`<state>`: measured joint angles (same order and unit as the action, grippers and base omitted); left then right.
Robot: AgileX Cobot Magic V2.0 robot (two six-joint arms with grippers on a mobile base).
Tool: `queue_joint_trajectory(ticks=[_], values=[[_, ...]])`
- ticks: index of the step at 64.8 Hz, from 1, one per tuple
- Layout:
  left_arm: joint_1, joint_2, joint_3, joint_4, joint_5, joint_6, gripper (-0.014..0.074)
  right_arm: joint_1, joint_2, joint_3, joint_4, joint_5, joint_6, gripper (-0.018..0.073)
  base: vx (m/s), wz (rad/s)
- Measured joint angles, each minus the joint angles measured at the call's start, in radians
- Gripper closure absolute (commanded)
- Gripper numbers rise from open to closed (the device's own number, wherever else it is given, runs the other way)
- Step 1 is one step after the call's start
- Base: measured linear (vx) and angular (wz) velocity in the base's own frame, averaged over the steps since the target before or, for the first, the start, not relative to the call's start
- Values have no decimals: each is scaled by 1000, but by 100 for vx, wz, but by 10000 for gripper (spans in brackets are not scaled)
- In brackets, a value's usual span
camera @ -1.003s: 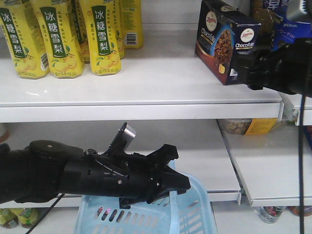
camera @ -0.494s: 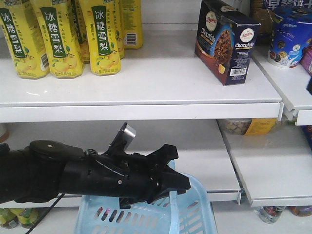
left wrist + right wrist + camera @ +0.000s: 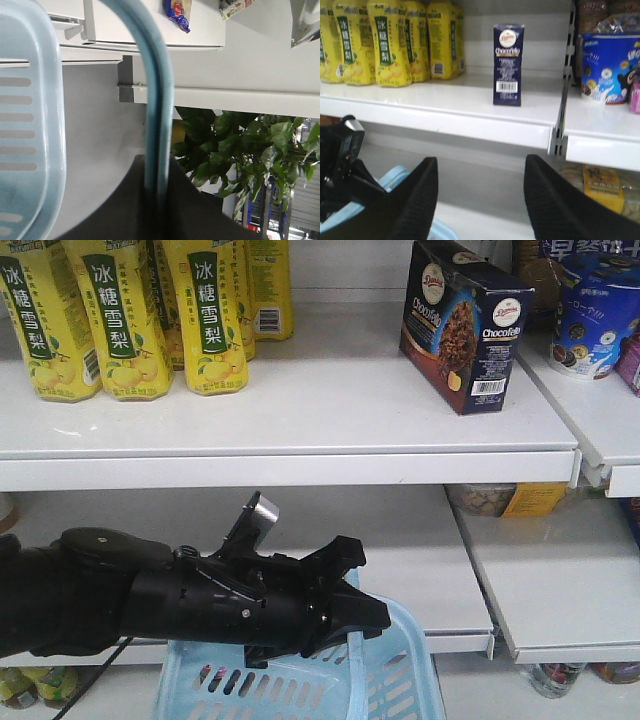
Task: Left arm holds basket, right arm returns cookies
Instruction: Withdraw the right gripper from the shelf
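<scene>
The cookies point(image 3: 465, 325) stand upright on the white upper shelf point(image 3: 300, 410), near its right end, with nothing touching them; in the right wrist view the carton point(image 3: 508, 65) shows its narrow barcode face and sits a little back from the shelf's front lip.

The right gripper point(image 3: 480, 200) is spread wide with nothing between its two rough black fingers point(image 3: 417, 200), and it sits well short of the carton, lower than the shelf edge. It does not appear in the front view.

The left gripper point(image 3: 350, 615) is clamped on the pale blue handle point(image 3: 355, 670) of the basket point(image 3: 300, 685). In the left wrist view the handle point(image 3: 157, 100) runs straight down into the dark pads at the bottom of the frame, and the basket's slotted wall point(image 3: 30, 125) lies to the left. The glossy left arm point(image 3: 150, 595) reaches in from the left, below the upper shelf, with its silver tab point(image 3: 262, 510) sticking up. The basket hangs low in the front view, in front of the lower shelf point(image 3: 420, 560).

On the far left of the upper shelf stand yellow drink bottles point(image 3: 120, 320) with green labels, well apart from the carton. To the right of the cookies, on the neighbouring shelf section point(image 3: 600, 430), is a round blue cookie tub point(image 3: 590, 320). Beneath it, on the next level down, a yellowish packet point(image 3: 500, 500) lies at the back. Green leafy plants point(image 3: 240, 150) show behind the handle in the left wrist view.
</scene>
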<state>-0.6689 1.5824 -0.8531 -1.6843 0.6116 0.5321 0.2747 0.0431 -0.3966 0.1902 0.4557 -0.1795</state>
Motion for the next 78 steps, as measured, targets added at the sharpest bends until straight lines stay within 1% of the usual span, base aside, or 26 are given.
queue_joint_trajectory(ticks=[10,22,29,34,35,38,49,52,78], values=[[0,0,0,0,0,0,603,0,-49,67,8,38,2,188,0,0],[0,0,0,0,0,0,603,0,-49,138,13,15,-4,188,0,0],[0,0,0,0,0,0,603,0,-49,174,14,-21,-5,193,0,0],[0,1,0,0,0,0,603,0,-49,181,14,-49,-6,231,0,0],[0,1,0,0,0,0,603,0,-49,183,14,-54,-7,256,0,0],[0,1,0,0,0,0,603,0,-49,184,14,-67,-8,292,0,0],[0,1,0,0,0,0,603,0,-49,184,14,-83,-8,533,0,0],[0,1,0,0,0,0,603,0,-49,184,14,-91,-8,575,0,0],[0,1,0,0,0,0,603,0,-49,184,14,-110,-9,568,0,0]])
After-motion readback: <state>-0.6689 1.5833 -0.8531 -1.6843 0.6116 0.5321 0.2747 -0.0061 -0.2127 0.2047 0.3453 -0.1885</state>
